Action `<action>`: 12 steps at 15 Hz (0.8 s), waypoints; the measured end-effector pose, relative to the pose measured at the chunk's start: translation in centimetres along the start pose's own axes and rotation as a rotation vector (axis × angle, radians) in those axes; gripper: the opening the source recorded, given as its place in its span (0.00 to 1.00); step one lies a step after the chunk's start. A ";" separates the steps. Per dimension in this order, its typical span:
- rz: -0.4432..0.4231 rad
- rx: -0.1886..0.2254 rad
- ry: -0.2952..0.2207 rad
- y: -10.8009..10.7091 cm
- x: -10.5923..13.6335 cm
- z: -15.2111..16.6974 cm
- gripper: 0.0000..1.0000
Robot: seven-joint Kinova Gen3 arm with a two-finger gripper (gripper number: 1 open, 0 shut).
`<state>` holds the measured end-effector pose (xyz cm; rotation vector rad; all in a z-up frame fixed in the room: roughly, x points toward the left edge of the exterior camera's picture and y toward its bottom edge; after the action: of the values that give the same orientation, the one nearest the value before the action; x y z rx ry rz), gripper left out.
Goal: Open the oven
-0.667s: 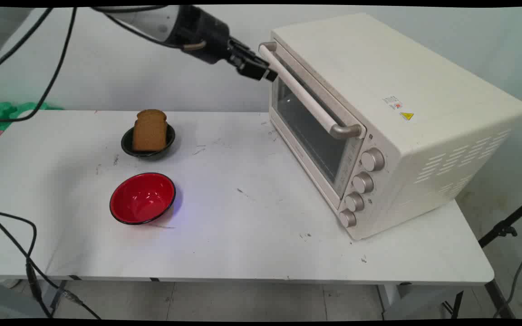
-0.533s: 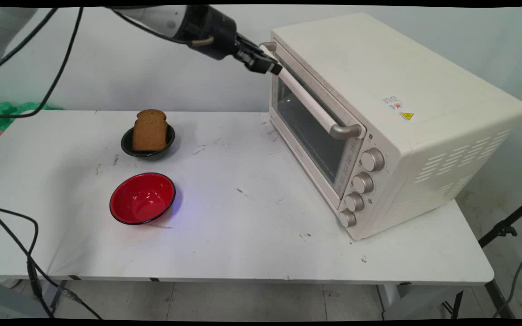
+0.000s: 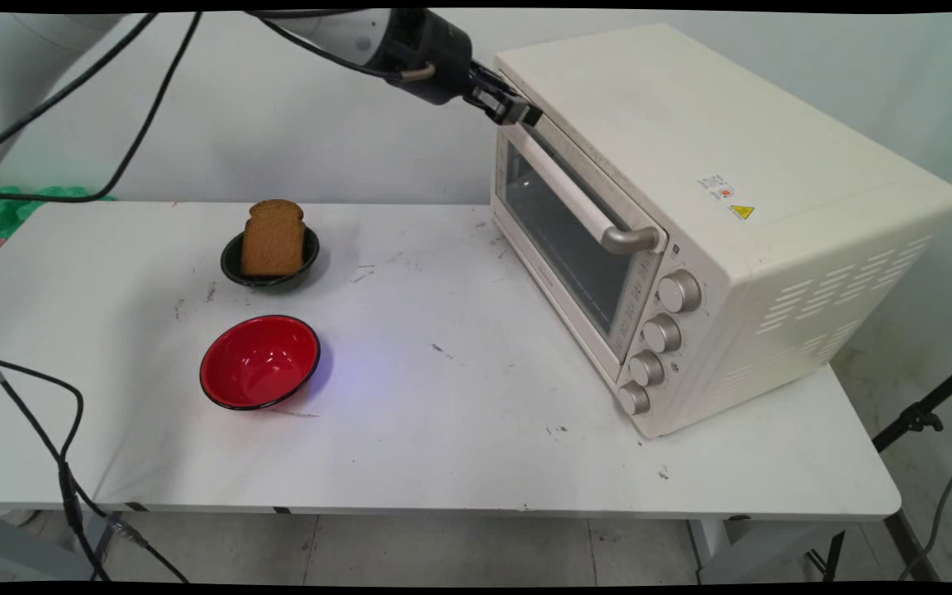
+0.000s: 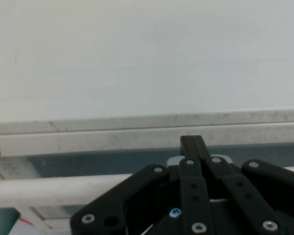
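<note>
Position: the claw (image 3: 516, 109) is at the upper left corner of the toaster oven (image 3: 691, 207), level with the top edge of its glass door (image 3: 567, 223) and just above the left end of the door handle (image 3: 563, 178). The door appears closed against the oven body.

Claw state: in the hand view the claw (image 4: 192, 143) shows its two fingers drawn together into a single narrow tip with no gap, and nothing is held between them. The tip lies against or just short of the pale strip along the door's top edge; contact cannot be confirmed. The handle (image 4: 49, 188) passes as a pale bar below and to the left of the tip, outside the fingers, so it is not gripped.

Count:
- One toaster oven, at the right of the table (image 3: 443, 430), with four knobs (image 3: 679, 291) in a column down its front right.
- One black bowl (image 3: 232, 266) at the rear left, holding brown bread (image 3: 273, 240) standing on edge. Whether this is one slice or two cannot be determined.
- One red bowl (image 3: 259, 361), black-rimmed, empty, just in front of the black bowl and apart from it.

Both bowls are well apart from the oven and the claw. Black cables (image 3: 71, 463) hang over the table's left edge.
</note>
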<state>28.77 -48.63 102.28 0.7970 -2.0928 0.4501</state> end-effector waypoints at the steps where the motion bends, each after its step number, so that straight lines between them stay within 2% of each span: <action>1: 0.002 0.002 -0.002 0.0 0.1 0.4 0.00; 12: 0.023 0.008 -0.035 0.6 -0.2 2.9 0.00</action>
<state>26.80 -49.69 100.36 0.7913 -2.1360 0.4604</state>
